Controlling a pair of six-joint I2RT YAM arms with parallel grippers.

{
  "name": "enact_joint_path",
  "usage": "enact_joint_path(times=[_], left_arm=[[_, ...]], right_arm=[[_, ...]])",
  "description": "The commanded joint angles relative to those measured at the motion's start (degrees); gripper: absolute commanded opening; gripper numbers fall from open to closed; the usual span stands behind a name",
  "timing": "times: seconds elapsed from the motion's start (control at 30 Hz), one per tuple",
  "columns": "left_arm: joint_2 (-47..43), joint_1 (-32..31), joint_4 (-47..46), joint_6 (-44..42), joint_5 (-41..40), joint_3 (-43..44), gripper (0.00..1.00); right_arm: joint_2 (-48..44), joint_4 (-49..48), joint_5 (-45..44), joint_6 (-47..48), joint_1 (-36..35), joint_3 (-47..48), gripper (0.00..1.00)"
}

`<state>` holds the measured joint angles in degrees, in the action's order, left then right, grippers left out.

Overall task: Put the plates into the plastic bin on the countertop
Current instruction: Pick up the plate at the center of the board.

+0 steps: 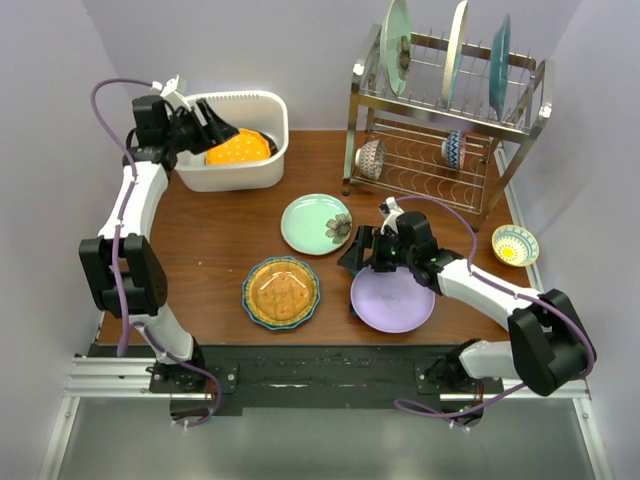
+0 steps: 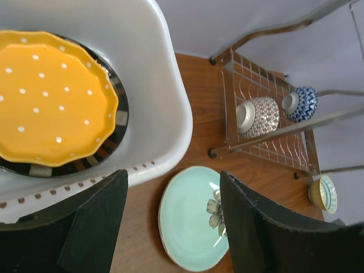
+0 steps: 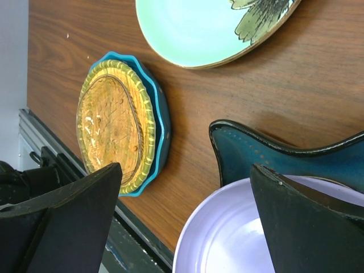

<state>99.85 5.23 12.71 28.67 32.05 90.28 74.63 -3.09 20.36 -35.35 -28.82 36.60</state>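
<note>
Top external: the left end effector hangs over the white rectangular plastic bin, far left on the reddish-brown wooden tabletop. The right end effector hovers over the round lavender plate, near right.

Left wrist: jaws apart, empty. The orange scalloped dotted plate lies in the bin on a black-rimmed plate.

Right wrist: jaws wide, empty. A blue star-shaped plate lies under the lavender plate.
</note>
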Motion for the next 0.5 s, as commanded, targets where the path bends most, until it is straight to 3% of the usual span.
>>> enact_joint_path(times=[0.0,0.47], left_arm=[[-5.36,-1.54,-4.35,-1.68,0.64,-4.75,0.68],[-10.38,-7.52,-6.65,-1.25,-2.17,-22.07,0.64]], right_arm=[[0.69,1.42,-0.94,0.64,-0.01,4.00,0.99],[5.61,-0.25,-0.58,-1.21,-0.10,7.52,0.99]])
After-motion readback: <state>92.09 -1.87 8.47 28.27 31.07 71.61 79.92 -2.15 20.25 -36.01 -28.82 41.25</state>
